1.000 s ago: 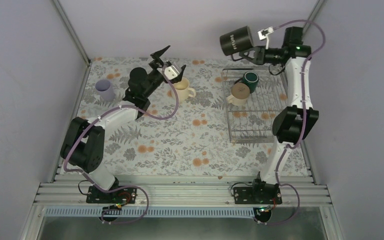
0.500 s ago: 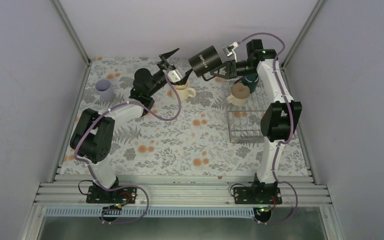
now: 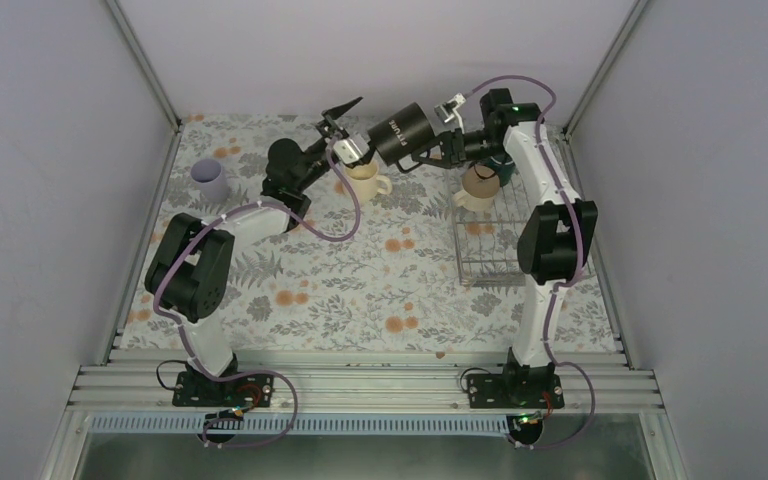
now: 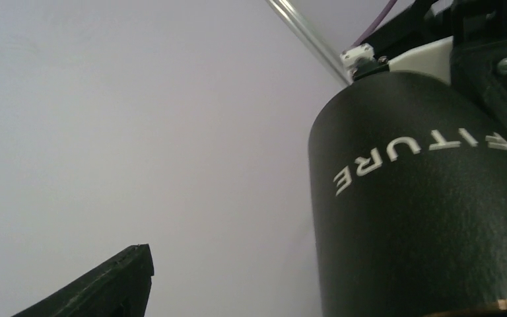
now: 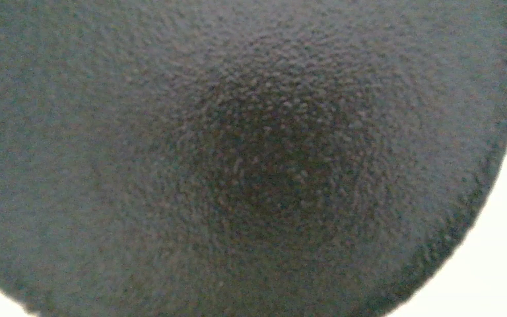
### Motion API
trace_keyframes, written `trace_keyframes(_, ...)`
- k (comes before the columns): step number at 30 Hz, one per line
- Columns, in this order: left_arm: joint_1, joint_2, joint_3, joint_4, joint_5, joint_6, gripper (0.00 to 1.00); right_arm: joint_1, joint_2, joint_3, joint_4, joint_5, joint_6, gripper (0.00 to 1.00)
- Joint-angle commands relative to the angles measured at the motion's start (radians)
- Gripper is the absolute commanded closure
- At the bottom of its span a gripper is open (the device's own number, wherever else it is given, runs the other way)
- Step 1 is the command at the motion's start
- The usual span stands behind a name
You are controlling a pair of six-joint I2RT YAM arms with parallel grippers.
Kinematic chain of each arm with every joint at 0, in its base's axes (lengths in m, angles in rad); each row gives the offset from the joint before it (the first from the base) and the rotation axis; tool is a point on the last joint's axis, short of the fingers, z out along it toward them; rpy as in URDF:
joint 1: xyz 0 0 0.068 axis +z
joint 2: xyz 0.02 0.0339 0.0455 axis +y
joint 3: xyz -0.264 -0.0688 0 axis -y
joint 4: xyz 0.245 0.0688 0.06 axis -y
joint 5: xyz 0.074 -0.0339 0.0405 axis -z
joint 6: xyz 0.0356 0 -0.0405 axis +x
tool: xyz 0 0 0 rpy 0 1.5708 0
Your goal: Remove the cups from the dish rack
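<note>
My right pincer (image 3: pixel 438 150): clamping the tall black mug (image 3: pixel 400 133) by its handle, carrying it in the air, clear of the dish rack (image 3: pixel 505 245).
Mug's long axis: lying almost level, open end pointing left.
My left pincer (image 3: pixel 346 128): standing wide, holding nothing, waiting just beside that open end.
Nearer arm: the left; I am judging a handover is coming.
Underneath: 1 cream mug (image 3: pixel 365 178) standing on the table.
In the rack: 2 mugs waiting.

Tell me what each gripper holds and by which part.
The right gripper holds the tall black mug by its handle; the exact contact is hidden. The left gripper stands open beside it, holding nothing.
</note>
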Motion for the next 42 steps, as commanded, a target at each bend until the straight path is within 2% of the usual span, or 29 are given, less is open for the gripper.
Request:
trace_keyframes(1, -0.003, 0.005, 0.012, 0.055, 0.099, -0.067, 0.28, 0.027, -0.065, -0.003, 0.03, -0.129, -0.007, 0.98)
trace_keyframes(4, -0.006, 0.001, -0.007, 0.086, 0.151, -0.086, 0.5, 0.035, -0.081, -0.027, 0.049, -0.127, 0.008, 0.98)
trace_keyframes(8, -0.014, -0.007, 0.017, 0.026, 0.172, -0.088, 0.76, 0.034, -0.087, -0.024, 0.064, -0.117, 0.022, 0.98)
trace_keyframes(11, -0.018, -0.014, 0.048, -0.039, 0.182, -0.083, 0.95, 0.034, -0.084, -0.024, 0.062, -0.104, 0.016, 0.88)
trace_keyframes(15, -0.022, -0.026, 0.076, -0.112, 0.195, -0.074, 0.98, 0.032, -0.077, -0.022, 0.062, -0.083, 0.013, 0.74)
trace_keyframes(16, -0.023, -0.028, 0.078, -0.118, 0.195, -0.071, 0.98, 0.033, -0.073, -0.02, 0.058, -0.078, 0.009, 0.53)
trace_keyframes(17, -0.023, -0.032, 0.079, -0.124, 0.191, -0.066, 0.98, 0.033, -0.066, -0.011, 0.039, -0.069, -0.012, 0.1)
trace_keyframes(18, -0.023, -0.035, 0.079, -0.128, 0.186, -0.058, 0.98, 0.032, -0.061, 0.004, 0.02, -0.052, -0.053, 0.01)
trace_keyframes(20, -0.024, -0.046, 0.077, -0.139, 0.162, -0.041, 0.98, 0.032, -0.06, 0.029, 0.004, 0.021, -0.102, 0.0)
trace_keyframes(26, -0.012, -0.093, 0.074, -0.204, 0.108, 0.027, 0.98, 0.012, -0.062, 0.108, 0.01, 0.431, -0.194, 0.0)
trace_keyframes(30, 0.015, -0.14, 0.094, -0.307, 0.071, 0.075, 0.98, -0.036, -0.116, 0.078, 0.104, 0.708, -0.203, 0.0)
trace_keyframes(36, 0.1, -0.194, 0.132, -0.44, 0.069, 0.103, 0.98, -0.073, -0.13, 0.067, 0.084, 0.881, -0.257, 0.0)
trace_keyframes(40, 0.184, -0.228, 0.171, -0.562, 0.105, 0.128, 0.98, -0.076, -0.167, -0.017, 0.142, 1.045, -0.289, 0.0)
trace_keyframes(42, 0.227, -0.235, 0.212, -0.675, 0.13, 0.197, 0.98, -0.076, -0.176, -0.038, 0.142, 1.106, -0.321, 0.0)
